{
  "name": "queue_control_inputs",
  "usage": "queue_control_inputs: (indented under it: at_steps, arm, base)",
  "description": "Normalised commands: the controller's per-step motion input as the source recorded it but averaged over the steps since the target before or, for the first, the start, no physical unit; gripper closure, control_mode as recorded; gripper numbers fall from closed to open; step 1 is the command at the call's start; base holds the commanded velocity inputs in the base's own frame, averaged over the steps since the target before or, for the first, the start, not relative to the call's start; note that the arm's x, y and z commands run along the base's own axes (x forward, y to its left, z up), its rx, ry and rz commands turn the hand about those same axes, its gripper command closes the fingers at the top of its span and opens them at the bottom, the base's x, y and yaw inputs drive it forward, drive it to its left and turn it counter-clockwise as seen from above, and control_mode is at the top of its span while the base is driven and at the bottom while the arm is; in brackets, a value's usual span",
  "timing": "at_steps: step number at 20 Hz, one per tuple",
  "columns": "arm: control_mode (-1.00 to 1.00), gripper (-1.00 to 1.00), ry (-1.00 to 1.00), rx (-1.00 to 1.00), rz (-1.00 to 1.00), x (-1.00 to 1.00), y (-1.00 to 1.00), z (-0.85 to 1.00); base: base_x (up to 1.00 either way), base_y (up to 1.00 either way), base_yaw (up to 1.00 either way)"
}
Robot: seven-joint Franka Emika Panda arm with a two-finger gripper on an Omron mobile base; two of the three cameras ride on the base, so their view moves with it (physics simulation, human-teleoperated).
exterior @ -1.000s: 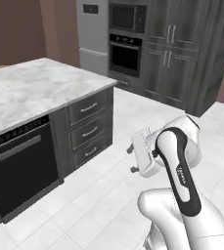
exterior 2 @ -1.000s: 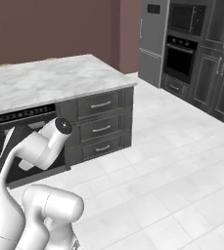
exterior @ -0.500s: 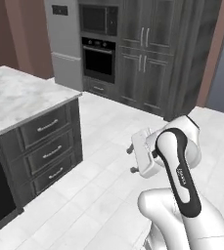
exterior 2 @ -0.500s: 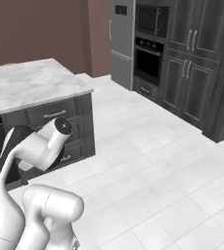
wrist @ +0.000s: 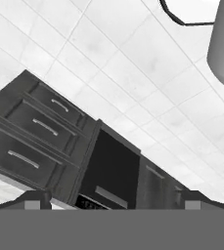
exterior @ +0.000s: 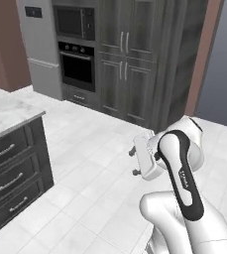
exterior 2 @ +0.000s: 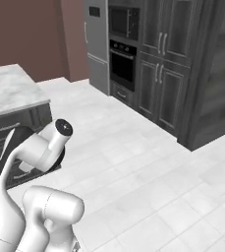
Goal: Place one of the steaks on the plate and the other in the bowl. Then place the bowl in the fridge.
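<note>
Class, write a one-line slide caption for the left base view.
White arm folded over tiled floor, facing grey fridge, wall oven and dark cabinets.

One grey fridge (exterior: 39, 44), one wall oven (exterior: 77, 67), one microwave (exterior: 74, 22) above it and one marble-topped island (exterior: 6, 115) with three stacked drawers (exterior: 8, 176) line a white-tiled kitchen.
</note>
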Motion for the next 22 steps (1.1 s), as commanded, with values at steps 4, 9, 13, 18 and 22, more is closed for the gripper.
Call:
queue_control_inputs:
  at_steps: [4,9,13,18,22]
  arm:
    - [1.00,-1.00,0.00,0.00,0.00,0.00,0.00,0.00]
    - [1.00,-1.00,0.00,0.00,0.00,0.00,0.00,0.00]
    - [1.00,-1.00,0.00,0.00,0.00,0.00,0.00,0.00]
    - [1.00,-1.00,0.00,0.00,0.00,0.00,0.00,0.00]
    - [1.00,-1.00,0.00,0.00,0.00,0.00,0.00,0.00]
  base:
    - [1.00,-0.81,0.00]
    - [0.99,-0.59,-0.02]
    - [0.99,-0.23,-0.13]
    - [1.00,0.00,0.10]
    - [1.00,0.00,0.52]
